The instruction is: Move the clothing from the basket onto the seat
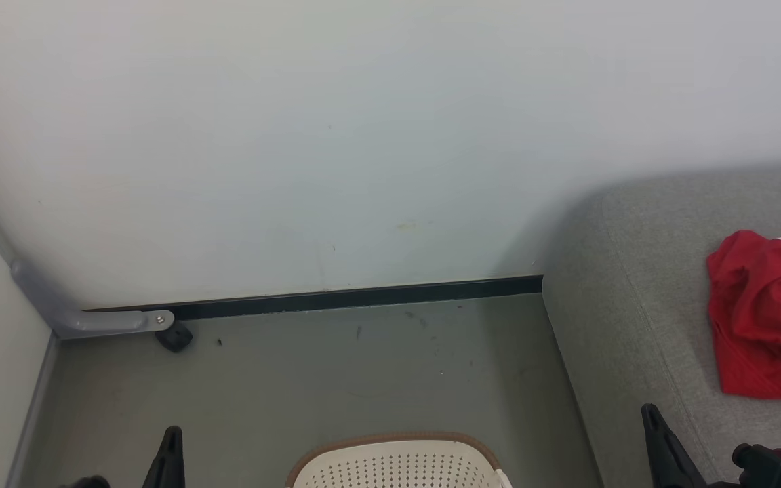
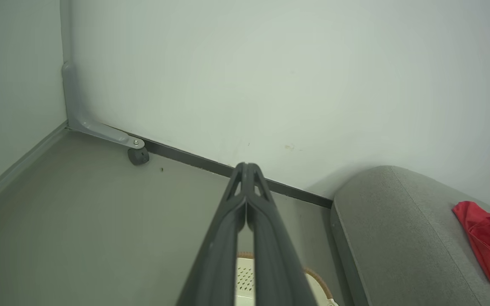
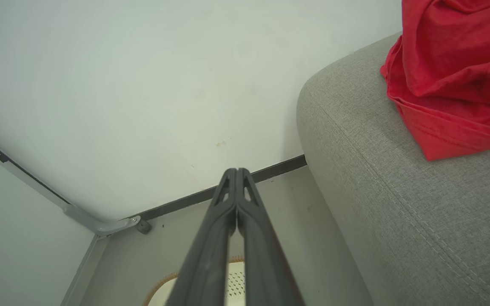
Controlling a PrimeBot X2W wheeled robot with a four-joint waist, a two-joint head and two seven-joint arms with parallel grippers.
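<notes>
Head view first: you've got the basket (image 1: 397, 468) right at the bottom edge, with just its far perforated wall and brown rim showing, so you can't tell what lies inside it. Off to the right the grey seat (image 1: 634, 318) runs out of the picture. On it lies the red clothing (image 1: 763, 325), bunched up with a strip of white trim at its top, its right part cut off by the frame edge.

Over to the left wrist view: your left claw (image 2: 247, 166) has its tips pressed together with nothing between them. It points toward the black skirting strip (image 2: 194, 159) where the wall (image 1: 363, 135) meets the floor (image 1: 363, 379). A sliver of basket peeks out under those fingers, mostly hidden.

Right wrist view, same story: your right claw (image 3: 236, 171) is pinched together and empty. The seat's rounded edge sits just to its right in that view, and the clothing is up in the top corner, cropped.

Back in the head view, a dark finger of each claw pokes up from the bottom edge, the rest cut off. Far corner: a grey metal bracket (image 1: 92, 322) with a small black round part (image 1: 175, 337) beside it, too small to tell what it is.
</notes>
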